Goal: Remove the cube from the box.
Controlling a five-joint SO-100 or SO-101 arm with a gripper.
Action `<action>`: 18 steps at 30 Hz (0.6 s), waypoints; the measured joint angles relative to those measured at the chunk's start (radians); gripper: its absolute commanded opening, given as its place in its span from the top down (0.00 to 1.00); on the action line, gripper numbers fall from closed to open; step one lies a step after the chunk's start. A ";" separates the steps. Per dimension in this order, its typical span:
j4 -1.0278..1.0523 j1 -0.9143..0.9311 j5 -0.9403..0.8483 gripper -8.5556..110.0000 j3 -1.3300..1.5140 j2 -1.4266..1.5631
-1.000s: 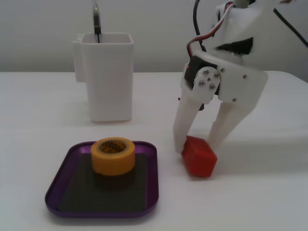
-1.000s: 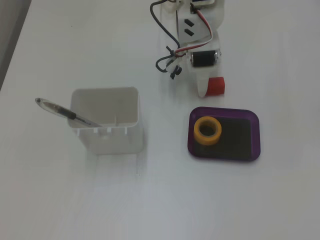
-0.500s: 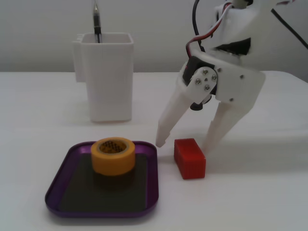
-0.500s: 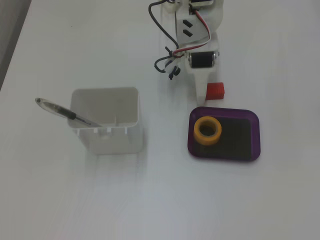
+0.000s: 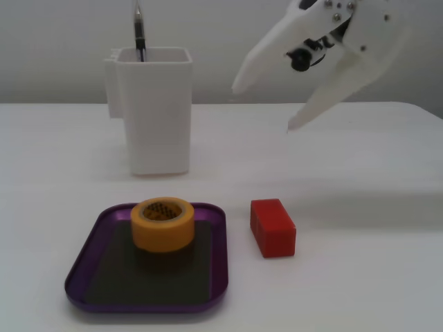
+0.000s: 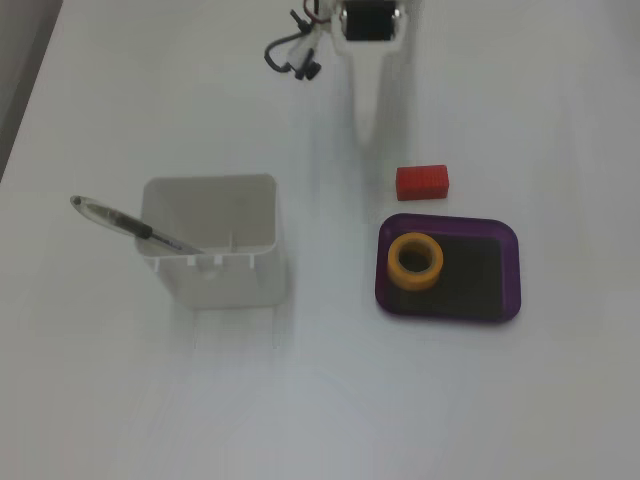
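The red cube [image 5: 273, 227] lies on the white table just right of the purple box [image 5: 219, 252], outside its rim. In a fixed view from above, the cube [image 6: 422, 181] sits just beyond the box's [image 6: 511, 270] edge. My white gripper [image 5: 263, 108] hangs in the air at the upper right, above and behind the cube. Its jaws are spread wide and hold nothing. A yellow tape roll [image 5: 163, 223] stands inside the box on its dark bottom.
A tall white container [image 5: 154, 111] with a pen [image 5: 139, 31] in it stands behind the box. From above, the container [image 6: 210, 240] is left of the box and my gripper [image 6: 365, 20] is at the top edge.
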 measured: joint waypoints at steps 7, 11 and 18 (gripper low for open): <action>0.006 -0.003 0.000 0.74 0.393 0.572; 0.064 -0.003 -0.002 0.74 0.586 0.879; 0.146 -0.005 0.037 0.74 0.644 0.891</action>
